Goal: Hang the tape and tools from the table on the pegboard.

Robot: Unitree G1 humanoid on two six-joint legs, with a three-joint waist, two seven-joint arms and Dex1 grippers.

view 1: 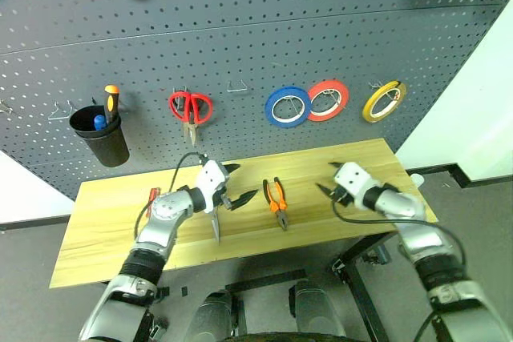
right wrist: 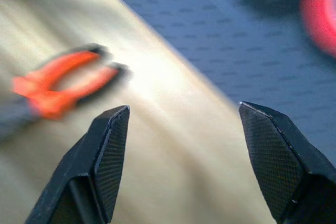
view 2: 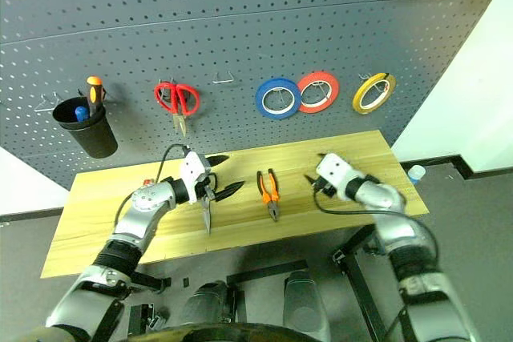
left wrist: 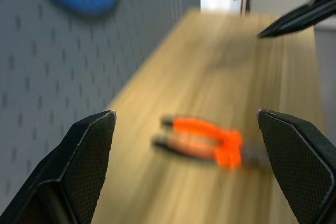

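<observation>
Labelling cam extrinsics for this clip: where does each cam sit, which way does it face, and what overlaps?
Left eye and right eye views: on the head, looking forward and down at the table and pegboard; both arms show, left pincer and right pincer open.
Left wrist view: along the left pincer's fingers, across the table toward the pliers; the right pincer shows beyond.
Right wrist view: along the right pincer's fingers, toward the pliers and pegboard.
Shared: every view catches the pliers, table and pegboard.
</observation>
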